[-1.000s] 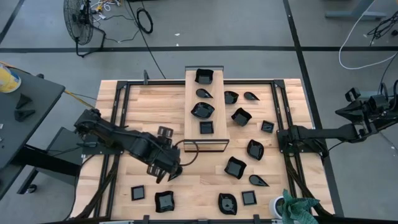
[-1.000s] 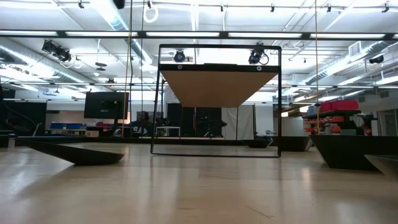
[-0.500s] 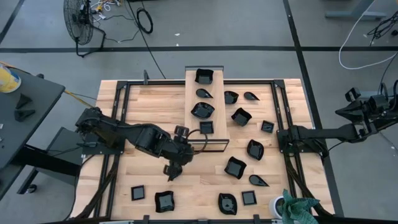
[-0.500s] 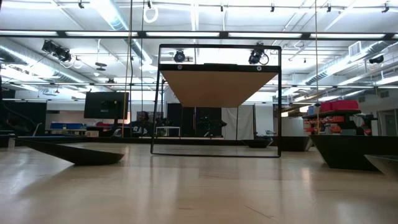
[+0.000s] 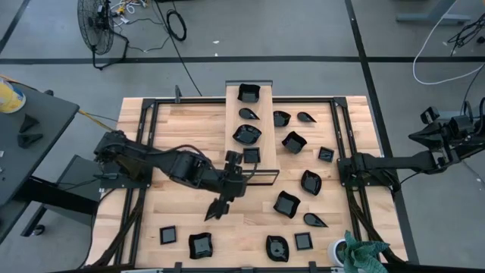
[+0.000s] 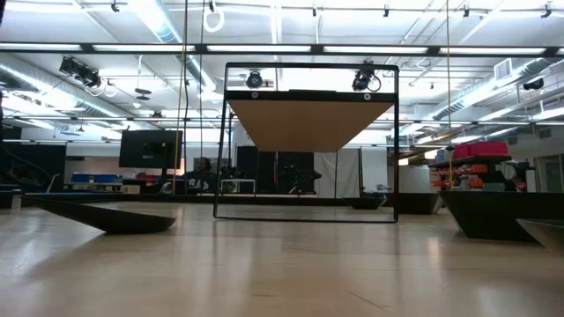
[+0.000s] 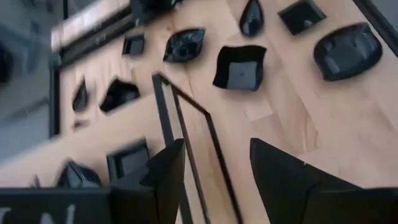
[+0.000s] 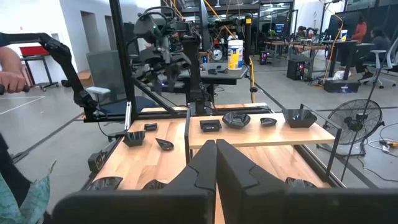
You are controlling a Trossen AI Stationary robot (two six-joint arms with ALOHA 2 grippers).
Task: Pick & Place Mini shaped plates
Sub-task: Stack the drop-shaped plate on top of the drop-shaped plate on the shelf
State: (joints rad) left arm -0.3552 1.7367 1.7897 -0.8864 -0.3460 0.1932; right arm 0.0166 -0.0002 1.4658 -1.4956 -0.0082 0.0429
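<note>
Both left gripper (image 5: 220, 208) fingers apart, holding nothing.

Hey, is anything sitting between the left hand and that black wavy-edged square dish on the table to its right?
Nothing visible. In the high view, only bare wooden table lies between the left hand and the black wavy-edged square dish; the raised board's black metal frame sits off that line.

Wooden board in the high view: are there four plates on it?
Yes: the board carries four black plates in a row, from the wavy one at its far end down to the square one.
</note>
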